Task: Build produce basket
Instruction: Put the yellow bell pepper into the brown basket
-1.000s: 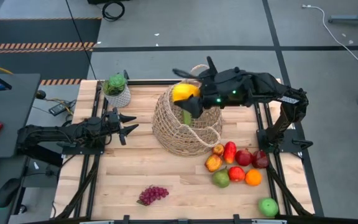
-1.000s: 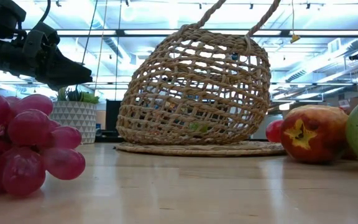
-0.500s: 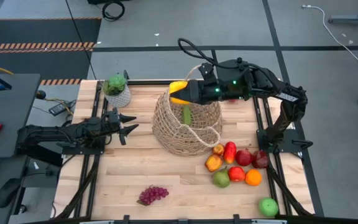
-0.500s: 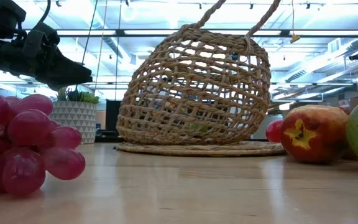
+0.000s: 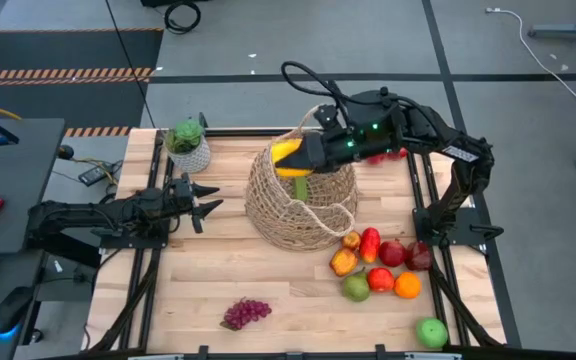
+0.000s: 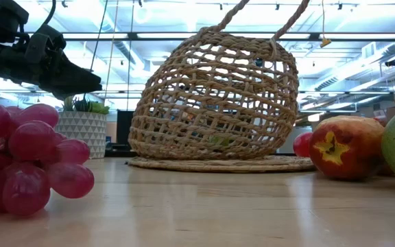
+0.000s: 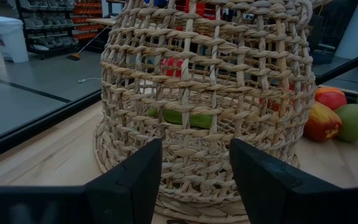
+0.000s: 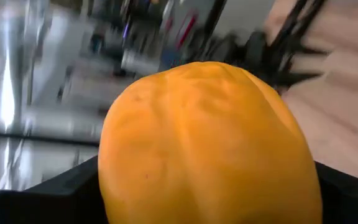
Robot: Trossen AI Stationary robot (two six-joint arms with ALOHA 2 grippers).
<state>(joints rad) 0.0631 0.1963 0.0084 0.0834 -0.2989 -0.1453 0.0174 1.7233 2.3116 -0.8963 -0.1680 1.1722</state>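
The tan open-weave basket stands on its base at the table's middle, its mouth upward and toward the far edge. A green cucumber lies inside it. My right gripper hovers over the basket's mouth, shut on a yellow pepper. My left gripper waits open near the table's left edge, pointing at the basket, with nothing between its fingers. Loose produce lies on the table to the right of the basket, a purple grape bunch lies near the front edge, and a green apple sits at the front right corner. My right gripper pinches the yellow pepper by two opposite sides between its two fingers. The fingers reach in from the table's right, slanting slightly down. The pepper is lifted clear, above the basket's mouth and near its loop handle.
A green plant in a white pot stands at the far left, beyond my left gripper. Bare wood lies in front of the basket between the grapes and the fruit pile. Monitors and a desk stand off the table's left edge.
My right gripper has rolled about its own pointing line while staying over the basket's mouth, and the yellow pepper has turned with it. The basket, the loose produce and my left arm have kept still.
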